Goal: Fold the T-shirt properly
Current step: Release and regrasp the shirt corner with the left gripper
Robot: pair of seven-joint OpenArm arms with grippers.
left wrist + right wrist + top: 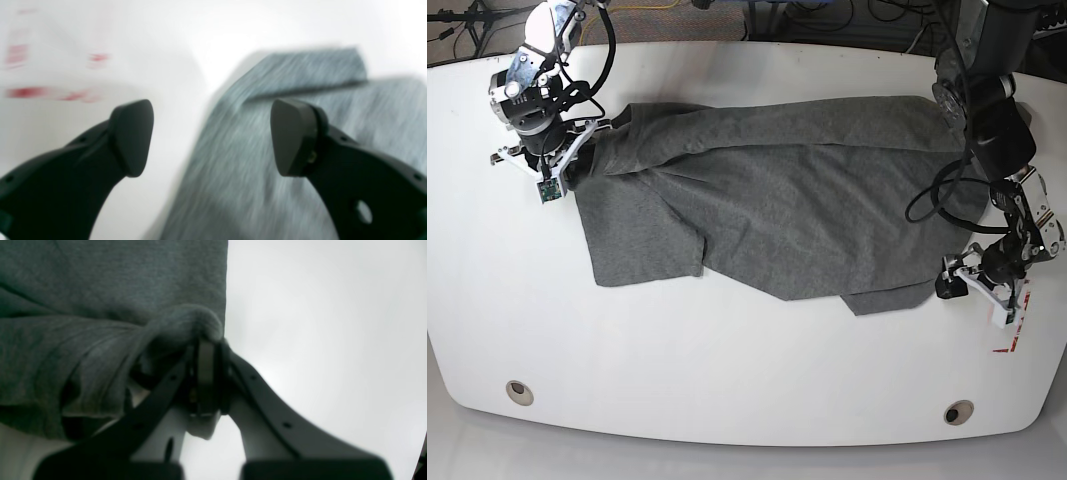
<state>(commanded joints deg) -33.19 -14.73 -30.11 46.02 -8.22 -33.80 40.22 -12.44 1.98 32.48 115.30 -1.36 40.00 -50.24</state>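
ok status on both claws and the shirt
Right claw shut on T-shirt edge. Left claw open, empty, beside the shirt's edge. Shirt spread, partly folded over. Nothing in the way.

Dark heather-grey T-shirt [777, 210] spread rumpled across white table, one sleeve folded, left edge bunched.

White table [747, 360] lies bare around the T-shirt [777, 210], unobstructed.
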